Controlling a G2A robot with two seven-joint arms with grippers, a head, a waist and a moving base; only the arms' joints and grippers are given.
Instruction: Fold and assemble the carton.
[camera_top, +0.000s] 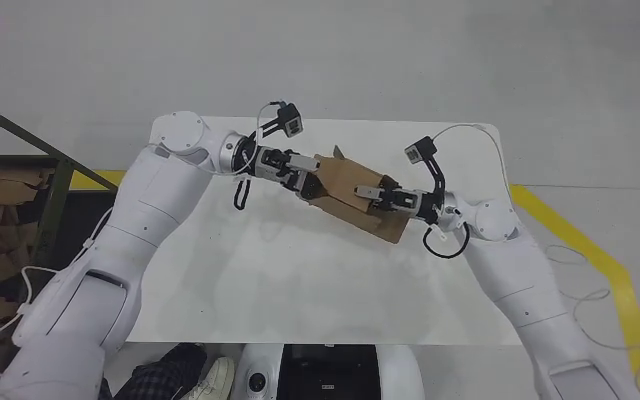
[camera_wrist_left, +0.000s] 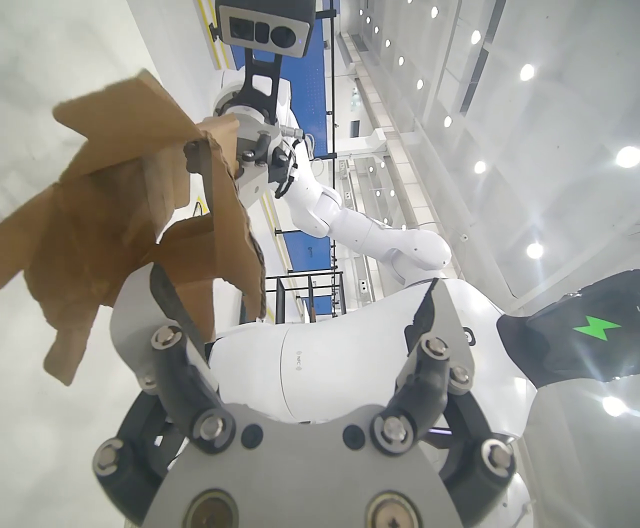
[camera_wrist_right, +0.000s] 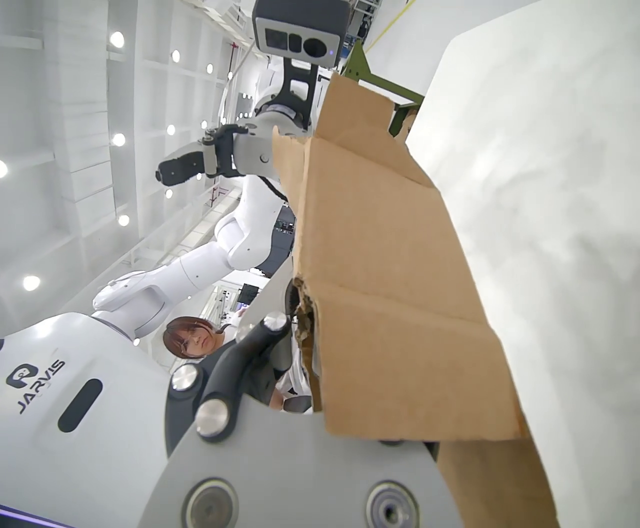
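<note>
A brown carton, partly unfolded with loose flaps, is held a little above the middle of the white table. My right gripper is shut on the carton's wall at its right end. In the right wrist view one finger shows beside the torn cardboard edge, and the carton hides the other. My left gripper is at the carton's left end, open. In the left wrist view its fingers stand wide apart, one of them right beside a flap of the carton.
The table's front half is bare white surface. A green metal frame stands off the table's left edge, and a yellow floor line runs to the right.
</note>
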